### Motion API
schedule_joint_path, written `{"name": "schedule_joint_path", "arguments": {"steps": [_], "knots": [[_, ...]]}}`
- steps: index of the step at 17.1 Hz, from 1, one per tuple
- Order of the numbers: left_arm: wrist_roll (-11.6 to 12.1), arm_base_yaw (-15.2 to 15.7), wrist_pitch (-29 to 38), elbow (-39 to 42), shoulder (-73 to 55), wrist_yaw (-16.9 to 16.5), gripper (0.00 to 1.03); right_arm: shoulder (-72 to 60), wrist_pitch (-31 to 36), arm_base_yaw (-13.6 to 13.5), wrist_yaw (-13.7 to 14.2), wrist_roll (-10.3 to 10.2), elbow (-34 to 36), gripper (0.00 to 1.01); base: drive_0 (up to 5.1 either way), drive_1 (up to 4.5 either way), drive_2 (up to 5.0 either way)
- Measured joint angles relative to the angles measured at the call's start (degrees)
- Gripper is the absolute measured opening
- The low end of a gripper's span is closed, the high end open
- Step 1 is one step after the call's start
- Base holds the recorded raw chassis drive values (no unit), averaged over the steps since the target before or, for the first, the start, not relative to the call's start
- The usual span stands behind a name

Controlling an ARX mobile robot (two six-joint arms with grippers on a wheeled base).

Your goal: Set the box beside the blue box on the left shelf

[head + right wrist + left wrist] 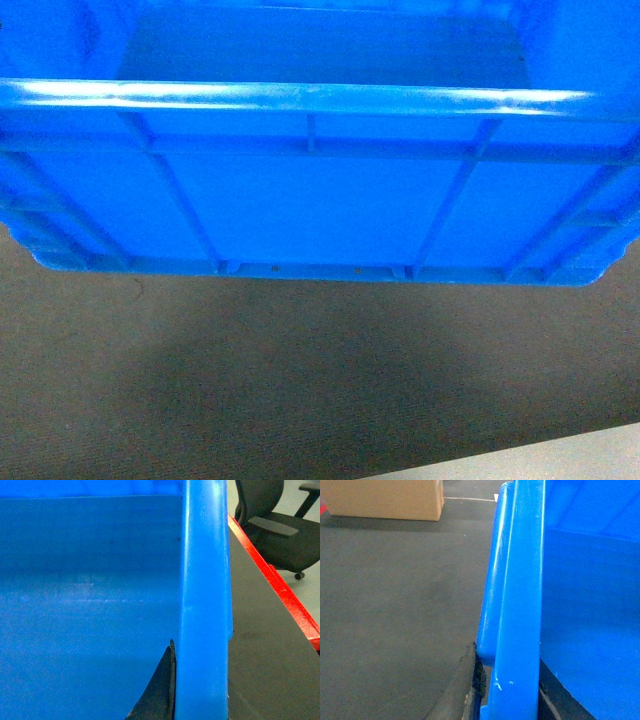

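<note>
The box is a large bright blue open-top crate that fills the upper head view and hangs above the dark carpet. Neither gripper shows in that view. In the left wrist view my left gripper is shut on the box's left rim, one dark finger outside the wall and the other inside. In the right wrist view my right gripper clamps the right rim; only its inner finger shows, pressed against the wall. The left shelf and the other blue box are out of view.
Dark grey carpet lies under the crate, with a pale floor strip at bottom right. A cardboard box stands on the same dark surface to the far left. On the right run a red painted frame rail and a black office chair.
</note>
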State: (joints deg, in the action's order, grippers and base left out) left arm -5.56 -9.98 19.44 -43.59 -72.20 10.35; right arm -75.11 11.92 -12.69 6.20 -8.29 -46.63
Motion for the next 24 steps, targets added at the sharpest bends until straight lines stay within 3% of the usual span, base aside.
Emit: {"name": "schedule_joint_path", "arguments": {"steps": [24], "knots": [[0.0,0.0,0.1,0.0,0.0,0.0,0.15,0.0,0.0,0.0,0.0,0.0,0.0,0.08,-1.5,-1.48,-1.5]]}}
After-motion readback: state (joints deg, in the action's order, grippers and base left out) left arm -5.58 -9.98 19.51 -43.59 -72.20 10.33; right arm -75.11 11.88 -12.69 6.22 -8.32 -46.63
